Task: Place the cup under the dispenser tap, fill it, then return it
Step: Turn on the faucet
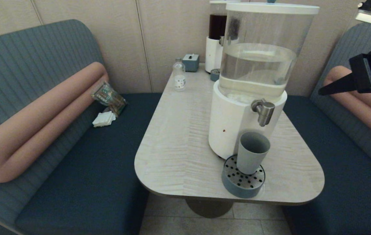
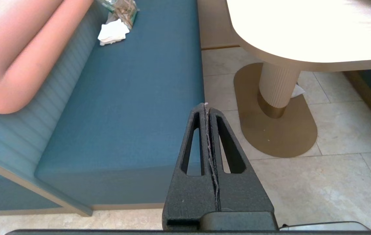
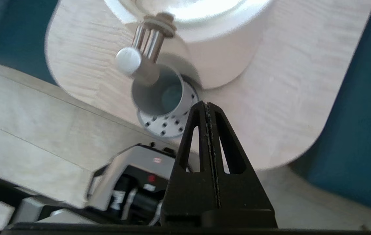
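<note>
The grey-blue cup [image 1: 252, 151] stands upright on the round perforated tray [image 1: 242, 181], directly below the steel dispenser tap [image 1: 264, 111] of the big clear-tank dispenser [image 1: 254, 65]. From the right wrist view the cup [image 3: 157, 93] sits under the tap [image 3: 139, 57], its inside dark at the bottom. My right gripper [image 1: 322, 92] hangs shut and empty in the air to the right of the tap, apart from it; its tips [image 3: 206, 104] show pressed together. My left gripper [image 2: 206, 106] is shut, parked low beside the bench, off the table.
A small clear bottle [image 1: 179, 77], a grey box [image 1: 191, 62] and a slimmer dark-tank dispenser [image 1: 216, 39] stand at the table's far end. Blue benches flank the table [image 1: 178, 140]; a packet [image 1: 108, 98] and white napkins [image 1: 103, 119] lie on the left bench.
</note>
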